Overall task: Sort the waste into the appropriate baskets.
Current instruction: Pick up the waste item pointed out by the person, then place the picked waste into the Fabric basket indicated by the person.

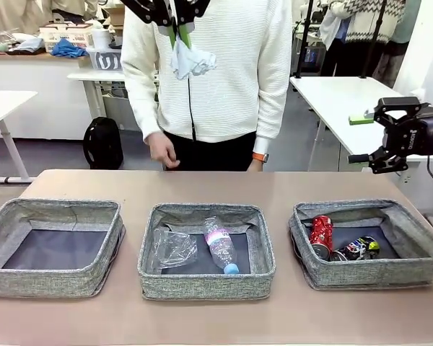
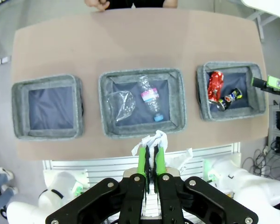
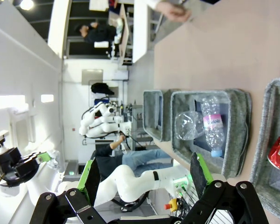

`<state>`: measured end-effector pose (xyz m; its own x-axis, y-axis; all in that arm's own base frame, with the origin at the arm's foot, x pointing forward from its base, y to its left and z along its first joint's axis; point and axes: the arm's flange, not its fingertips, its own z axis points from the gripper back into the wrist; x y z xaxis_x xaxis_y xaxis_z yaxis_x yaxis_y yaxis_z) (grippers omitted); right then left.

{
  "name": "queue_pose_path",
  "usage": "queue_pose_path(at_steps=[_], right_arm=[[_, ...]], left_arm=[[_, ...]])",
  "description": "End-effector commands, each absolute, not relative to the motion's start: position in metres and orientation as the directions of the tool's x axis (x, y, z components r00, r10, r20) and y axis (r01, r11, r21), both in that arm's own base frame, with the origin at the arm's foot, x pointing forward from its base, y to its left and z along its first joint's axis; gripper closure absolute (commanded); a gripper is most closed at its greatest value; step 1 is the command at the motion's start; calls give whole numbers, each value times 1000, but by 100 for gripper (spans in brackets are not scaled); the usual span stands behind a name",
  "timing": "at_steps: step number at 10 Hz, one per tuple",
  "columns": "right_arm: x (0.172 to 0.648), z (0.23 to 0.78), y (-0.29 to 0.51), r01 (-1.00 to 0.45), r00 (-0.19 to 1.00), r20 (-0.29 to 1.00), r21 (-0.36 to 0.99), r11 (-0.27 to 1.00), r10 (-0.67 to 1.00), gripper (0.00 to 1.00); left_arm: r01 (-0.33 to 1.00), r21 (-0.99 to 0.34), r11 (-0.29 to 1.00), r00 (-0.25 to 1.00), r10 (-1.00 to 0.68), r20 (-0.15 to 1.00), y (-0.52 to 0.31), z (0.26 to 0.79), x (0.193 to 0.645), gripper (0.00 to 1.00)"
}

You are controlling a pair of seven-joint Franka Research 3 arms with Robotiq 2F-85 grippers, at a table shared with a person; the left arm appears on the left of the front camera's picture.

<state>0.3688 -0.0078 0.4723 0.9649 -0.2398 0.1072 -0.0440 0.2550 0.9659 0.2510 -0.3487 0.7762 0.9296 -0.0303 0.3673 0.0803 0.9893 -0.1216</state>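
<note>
While left fingers (image 2: 150,156) pinch paper wad (image 2: 151,140) — right fingers (image 3: 143,175) spread.

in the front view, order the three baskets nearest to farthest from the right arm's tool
1. The right basket, holding the cans, lies below the right tool, at the table's right end.
2. The middle basket, holding the bottles, sits at the table's centre.
3. The left basket sits at the far left end.
</note>
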Motion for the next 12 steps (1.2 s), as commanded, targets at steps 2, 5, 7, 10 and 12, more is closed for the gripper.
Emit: queue_pose_path(at_steps=[2,5,7,10,12], right_arm=[[372,477,-5,-33,962,95,971,236,-256,0],[372,477,-5,-33,962,95,971,236,-256,0],[372,477,-5,-33,962,95,971,236,-256,0],[372,477,-5,-33,962,95,971,236,-256,0],[372,477,-5,-33,962,95,971,236,-256,0]], left_arm=[[86,-115,990,926,-37,375,-345,777,250,93],[86,-115,990,926,-37,375,-345,777,250,93],[86,-115,990,926,-37,375,-345,777,250,93],[86,-115,990,926,-37,375,-345,777,250,93],[86,-115,990,926,-37,375,-345,777,250,93]])
